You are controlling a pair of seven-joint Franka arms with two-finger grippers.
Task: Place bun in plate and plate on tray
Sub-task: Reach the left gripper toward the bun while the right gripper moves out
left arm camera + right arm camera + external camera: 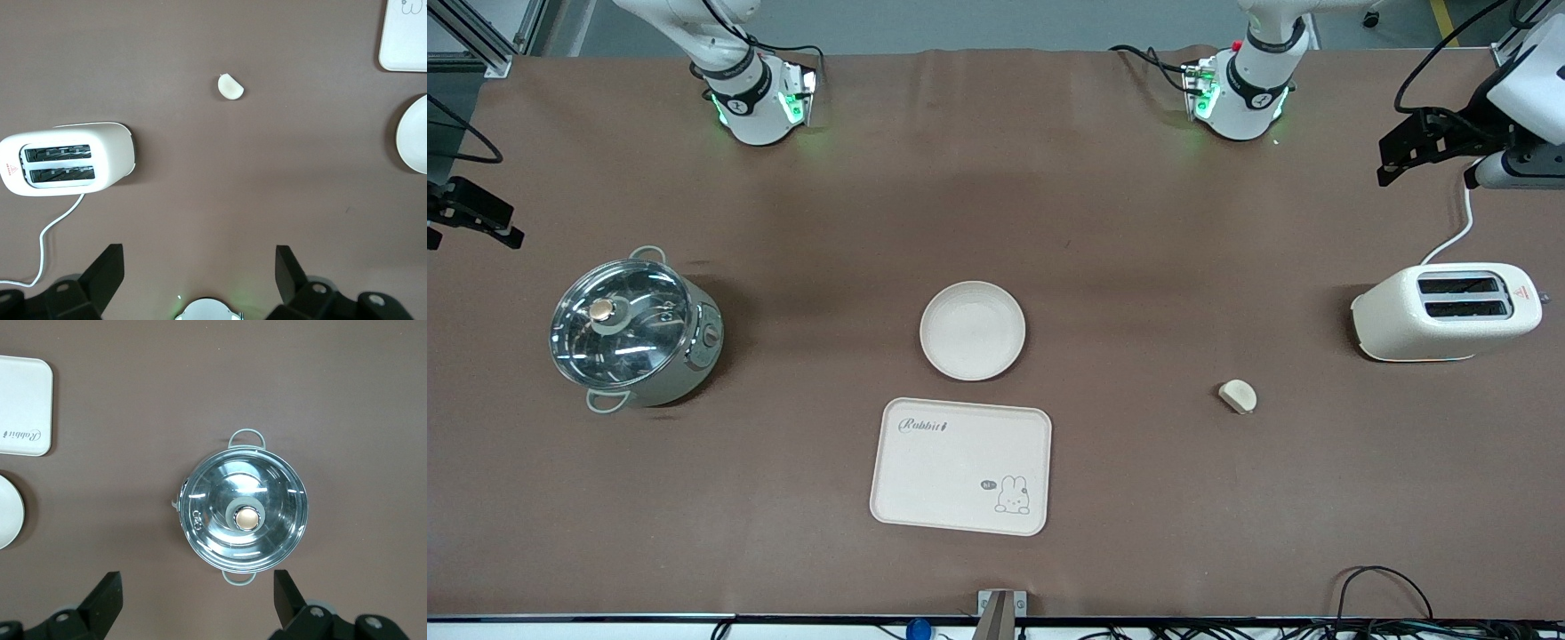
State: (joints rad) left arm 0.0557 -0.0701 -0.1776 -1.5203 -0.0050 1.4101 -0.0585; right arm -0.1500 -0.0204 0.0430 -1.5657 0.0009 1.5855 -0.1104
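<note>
It was a robot laboratory, not a home. Two arm bases with green lights were fixed on the table (1103, 222), which a brown cloth covered. Aluminium frame bars stood at one corner, and many loose cables hung along the edge. A toaster (1447, 311) and a steel pot (637, 332) served as kitchen props.
</note>
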